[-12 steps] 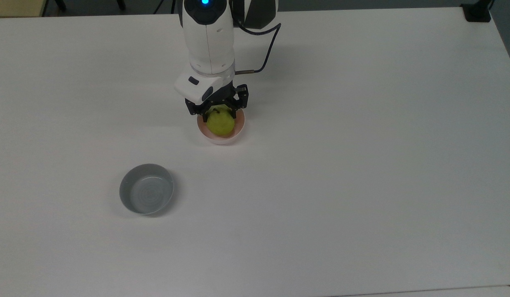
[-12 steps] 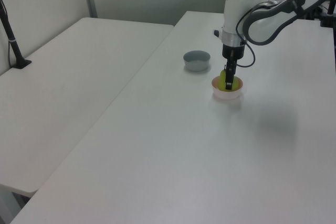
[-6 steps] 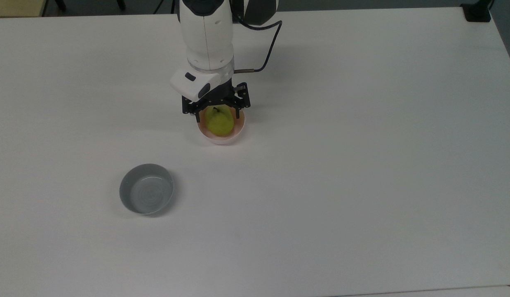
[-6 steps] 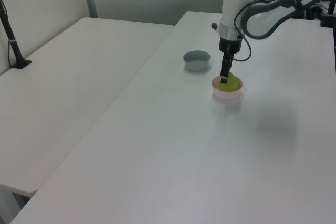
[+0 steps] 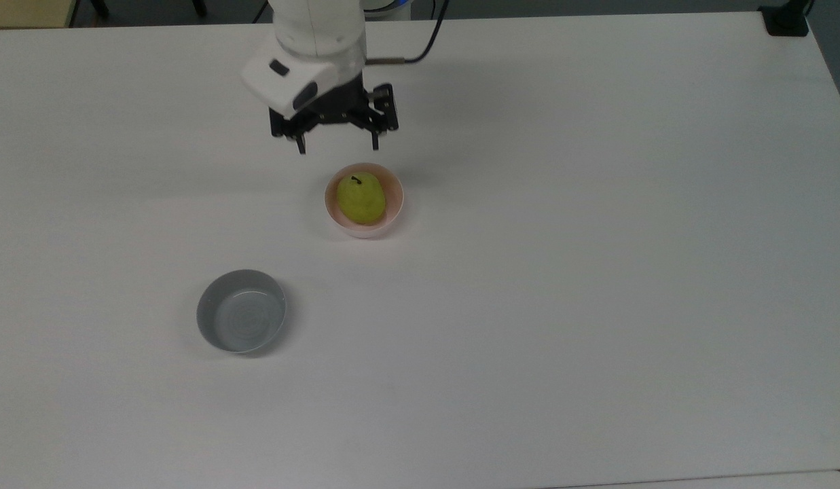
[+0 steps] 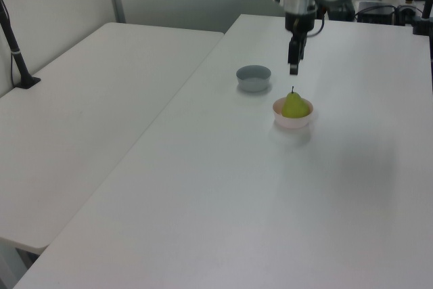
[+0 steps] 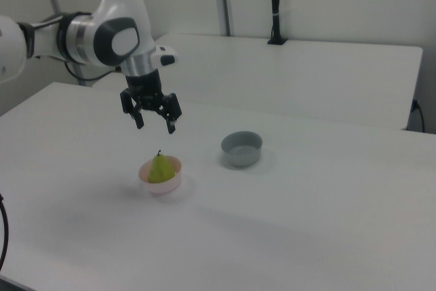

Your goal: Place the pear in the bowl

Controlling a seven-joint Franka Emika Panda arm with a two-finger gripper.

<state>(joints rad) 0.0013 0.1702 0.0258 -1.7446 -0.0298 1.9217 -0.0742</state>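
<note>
Since half a second ago the tool (image 5: 337,145) has lifted clear of the pink bowl (image 5: 395,202) and drawn back toward the far edge of the table (image 5: 596,272); its fingers, then straddling the fruit, now hang spread wide and empty above and beyond the bowl. The pear (image 5: 360,198) sits inside the bowl, stem up, touching nothing but the bowl, so the placing looks done. As a judgement, the pear is light, firm and smooth-skinned, its rounded belly liable to slip between narrow pads; a hold across the widest part of the body, fingers on either side and the stem left free, would suit it best, with gentle pressure so as not to bruise it. In the top view the pear lies slightly toward the top view's left within the rim, and the grey bowl (image 5: 241,320) sits well apart, nearer and to the top view's left. The right view adds height: the tool (image 7: 154,120) clearly hovers above the pear (image 7: 160,168), well off the table. The left view shows the pear (image 6: 293,105) standing upright, its top rising above the rim of the bowl (image 6: 292,121).
</note>
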